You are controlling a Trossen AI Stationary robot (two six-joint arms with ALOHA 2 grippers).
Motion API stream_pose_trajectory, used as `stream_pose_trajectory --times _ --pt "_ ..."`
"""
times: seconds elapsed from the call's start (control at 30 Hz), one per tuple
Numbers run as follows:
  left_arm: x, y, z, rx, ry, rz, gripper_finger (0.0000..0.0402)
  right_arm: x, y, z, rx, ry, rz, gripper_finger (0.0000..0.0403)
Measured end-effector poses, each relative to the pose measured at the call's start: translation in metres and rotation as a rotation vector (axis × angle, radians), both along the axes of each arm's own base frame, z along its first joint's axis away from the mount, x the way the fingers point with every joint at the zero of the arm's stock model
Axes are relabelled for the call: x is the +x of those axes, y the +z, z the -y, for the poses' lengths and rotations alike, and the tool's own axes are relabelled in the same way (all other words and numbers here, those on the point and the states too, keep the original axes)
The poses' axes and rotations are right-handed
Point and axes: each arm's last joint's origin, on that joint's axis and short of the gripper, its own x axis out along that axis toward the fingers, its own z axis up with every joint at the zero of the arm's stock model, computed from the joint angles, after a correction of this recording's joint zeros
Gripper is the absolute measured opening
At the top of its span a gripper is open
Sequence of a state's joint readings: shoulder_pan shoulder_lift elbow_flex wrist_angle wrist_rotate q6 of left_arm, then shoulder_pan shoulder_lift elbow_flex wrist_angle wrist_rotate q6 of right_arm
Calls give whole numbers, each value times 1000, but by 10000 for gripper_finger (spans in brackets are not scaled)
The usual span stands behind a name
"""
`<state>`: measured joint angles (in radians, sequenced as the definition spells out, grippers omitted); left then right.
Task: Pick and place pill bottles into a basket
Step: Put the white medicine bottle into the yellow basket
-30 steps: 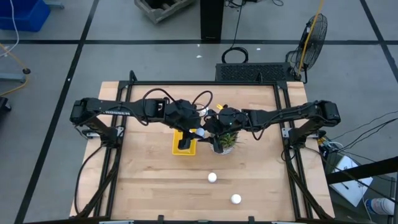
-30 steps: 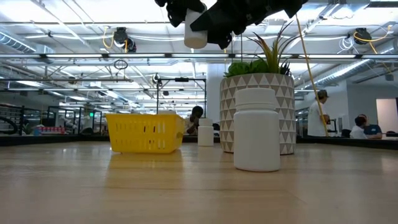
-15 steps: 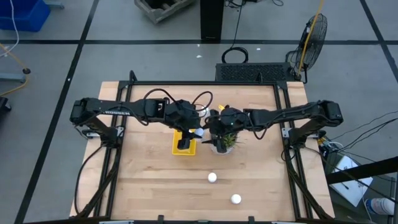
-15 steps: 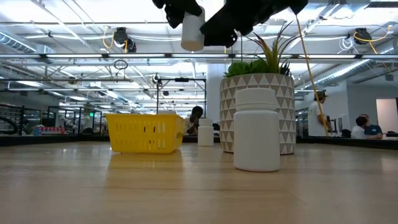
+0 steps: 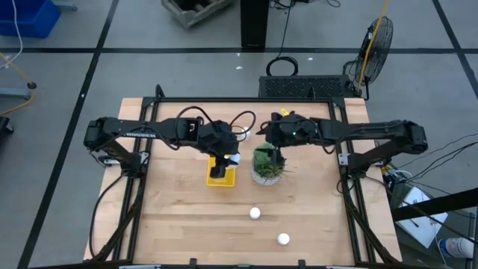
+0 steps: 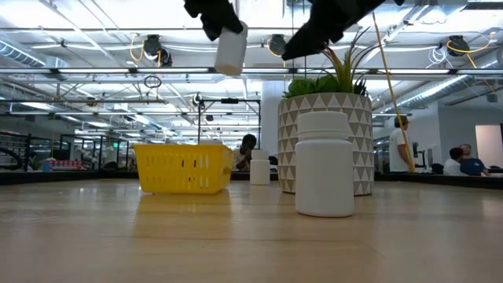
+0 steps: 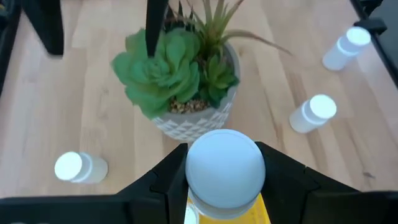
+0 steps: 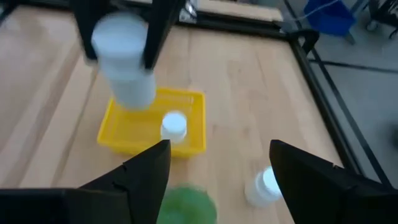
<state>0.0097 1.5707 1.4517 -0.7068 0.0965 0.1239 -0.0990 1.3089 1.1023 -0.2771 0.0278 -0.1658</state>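
The pill bottle (image 8: 124, 65) is hanging tilted, long axis off vertical, directly above the yellow basket (image 8: 118, 134), which is already holding one bottle (image 8: 173, 125). The left gripper (image 7: 225, 180) is clamping its cap. The right gripper (image 8: 214, 168) is hovering near the potted plant (image 5: 267, 166), fingers apart and empty.
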Motion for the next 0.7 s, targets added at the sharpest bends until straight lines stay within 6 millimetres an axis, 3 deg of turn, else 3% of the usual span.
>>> stream_pose_trajectory --times 0.27,0.7 --pt "-1 -10 -1 19 -18 -26 161 -15 -11 -1 -5 -1 36 259" --pt "-1 -65 2 -43 -69 0 161 -23 -14 1 9 -26 48 258"
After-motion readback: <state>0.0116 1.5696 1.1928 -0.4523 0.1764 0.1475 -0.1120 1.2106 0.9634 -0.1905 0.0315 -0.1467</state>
